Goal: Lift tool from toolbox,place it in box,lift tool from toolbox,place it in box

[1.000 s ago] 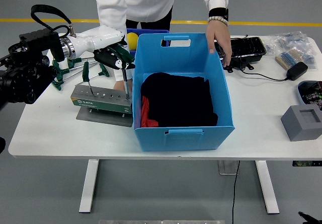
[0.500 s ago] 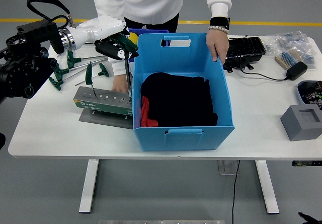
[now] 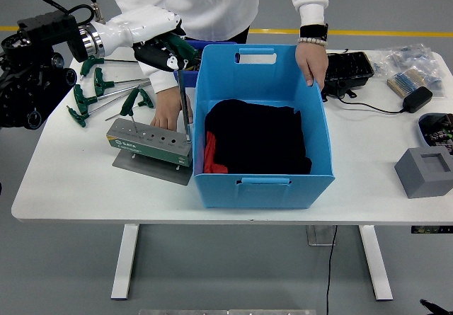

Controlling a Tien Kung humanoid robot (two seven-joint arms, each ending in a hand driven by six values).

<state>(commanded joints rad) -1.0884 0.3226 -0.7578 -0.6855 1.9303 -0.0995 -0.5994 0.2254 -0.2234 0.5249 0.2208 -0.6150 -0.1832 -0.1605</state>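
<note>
Left robot hand (image 3: 164, 48) closed around green T-handle tool (image 3: 182, 81), raised, shaft tip just above grey toolbox block (image 3: 150, 141). Not yet over blue plastic box (image 3: 262, 127). One tool (image 3: 131, 107) left in block. Person's hand (image 3: 168, 109) steadies block.

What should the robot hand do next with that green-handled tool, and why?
Probably keep lifting a little more, then swing right over the blue box. The left hand grips the green-handled tool, but its shaft tip looks barely clear of the grey tool holder, and the box wall stands beside it.
</note>
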